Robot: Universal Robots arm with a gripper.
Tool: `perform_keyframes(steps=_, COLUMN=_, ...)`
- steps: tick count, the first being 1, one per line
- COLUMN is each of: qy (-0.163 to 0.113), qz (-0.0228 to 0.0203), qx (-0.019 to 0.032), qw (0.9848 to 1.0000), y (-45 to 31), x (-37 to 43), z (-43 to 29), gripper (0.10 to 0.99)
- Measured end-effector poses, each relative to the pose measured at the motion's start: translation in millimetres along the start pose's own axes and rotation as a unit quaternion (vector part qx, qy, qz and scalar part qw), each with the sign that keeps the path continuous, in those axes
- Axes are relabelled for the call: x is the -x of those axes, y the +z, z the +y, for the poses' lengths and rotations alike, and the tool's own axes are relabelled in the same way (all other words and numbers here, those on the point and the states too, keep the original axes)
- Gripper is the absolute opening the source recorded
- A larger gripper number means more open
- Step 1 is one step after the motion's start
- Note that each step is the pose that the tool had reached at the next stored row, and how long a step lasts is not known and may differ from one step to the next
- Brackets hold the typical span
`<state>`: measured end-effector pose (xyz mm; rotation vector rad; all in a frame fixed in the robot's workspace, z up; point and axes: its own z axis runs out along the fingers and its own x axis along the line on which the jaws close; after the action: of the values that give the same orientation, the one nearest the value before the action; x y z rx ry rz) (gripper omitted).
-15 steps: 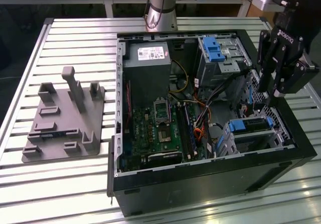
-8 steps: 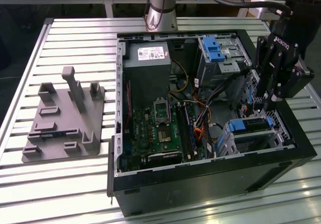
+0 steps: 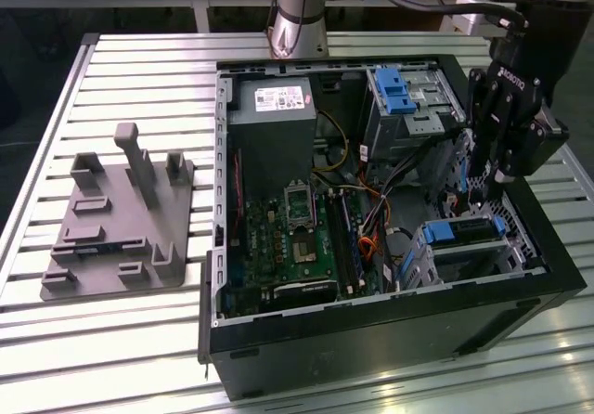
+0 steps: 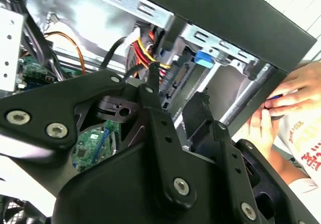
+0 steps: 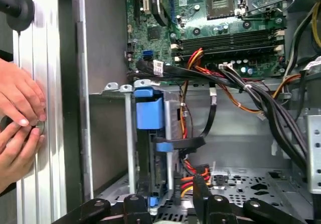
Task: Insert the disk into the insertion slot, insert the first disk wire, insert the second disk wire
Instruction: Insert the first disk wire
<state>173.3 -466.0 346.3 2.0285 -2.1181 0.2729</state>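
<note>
Disk [image 3: 461, 232] in its blue plastic carrier sits in the grey sheet-metal slot [image 3: 422, 264], at the exterior view's right of the black case [image 3: 371, 340]. Black gripper [image 3: 477, 191] hovers just above, near red/yellow wires [image 5: 190, 176]. Jaws: partly open.

White label [image 3: 281, 98] on power supply [image 3: 269, 149]: print too small to read. White lettering down gripper [image 3: 478, 189] body. Red print on person's white shirt [image 4: 307, 146]: cut off, unreadable. White tag [image 5: 157, 67] on black cable [image 5: 193, 73]: illegible.
</note>
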Motion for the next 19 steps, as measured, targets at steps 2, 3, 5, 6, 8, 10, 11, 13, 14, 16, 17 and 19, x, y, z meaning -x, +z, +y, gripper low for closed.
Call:
perform_keyframes(steps=2, qy=0.000, qz=0.0001, qx=-0.0001, qw=1.0000, y=-0.3, x=2.4, z=-0.2, gripper=0.388)
perform_keyframes(steps=3, qy=0.000, qz=0.0001, qx=-0.0001, qw=1.0000, y=-0.2, x=2.6, z=-0.7, gripper=0.388)
perform_keyframes(steps=5, qy=0.000, qz=0.0003, qx=-0.0001, qw=1.0000, y=0.1, x=2.7, z=-2.0, gripper=0.318)
perform_keyframes(steps=6, qy=0.000, qz=0.0003, qx=-0.0001, qw=1.0000, y=0.3, x=2.9, z=-2.5, gripper=0.318)
perform_keyframes(steps=8, qy=0.000, qz=0.0002, qx=-0.0001, qw=1.0000, y=1.5, x=3.2, z=-3.1, gripper=0.318)
perform_keyframes(steps=10, qy=0.000, qz=0.0003, qx=-0.0001, qw=1.0000, y=3.4, x=3.7, z=-3.3, gripper=0.318)
perform_keyframes(steps=11, qy=0.000, qz=0.0003, qx=-0.0001, qw=1.0000, y=4.4, x=4.0, z=-3.4, gripper=0.318)
perform_keyframes(steps=13, qy=0.000, qz=0.0003, qx=-0.0001, qw=1.0000, y=6.2, x=4.5, z=-3.5, gripper=0.318)
perform_keyframes(steps=14, qy=0.000, qz=0.0002, qx=-0.0001, qw=1.0000, y=6.9, x=4.7, z=-3.5, gripper=0.318)
perform_keyframes(steps=16, qy=0.000, qz=0.0004, qx=-0.0001, qw=1.0000, y=7.4, x=4.9, z=-3.5, gripper=0.318)
perform_keyframes(steps=17, qy=-0.001, qz=0.0004, qx=-0.0001, qw=1.0000, y=7.6, x=4.9, z=-3.5, gripper=0.318)
perform_keyframes(steps=19, qy=-0.001, qz=0.0003, qx=-0.0002, qw=1.0000, y=8.0, x=5.0, z=-3.5, gripper=0.318)
